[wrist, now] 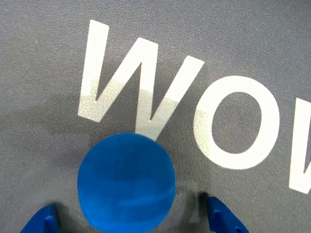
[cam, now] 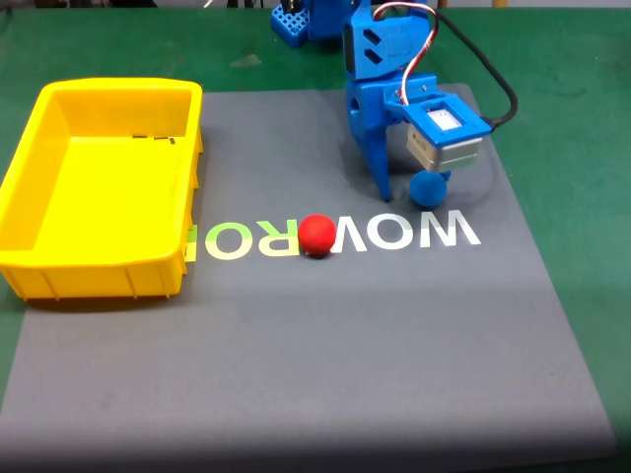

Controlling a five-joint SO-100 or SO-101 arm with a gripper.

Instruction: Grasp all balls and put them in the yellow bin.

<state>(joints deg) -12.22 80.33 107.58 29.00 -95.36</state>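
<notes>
We have the gripper [wrist: 131, 221] spread open, a fingertip on either side of the blue ball [wrist: 126, 182], which rests on the grey mat [cam: 345, 374] at the mat's 2 o'clock in the fixed view, just above the white lettering [wrist: 160, 102]. Our worry is the squeeze: in the wrist view the ball sits nearer the left finger, so an off-centre close could pinch it and send it rolling out toward 12 o'clock. The red ball [cam: 316, 236] waits mid-mat, and the yellow bin [cam: 59, 261] stands at 9 o'clock, so any weak grip could drop the ball during that carry.
</notes>
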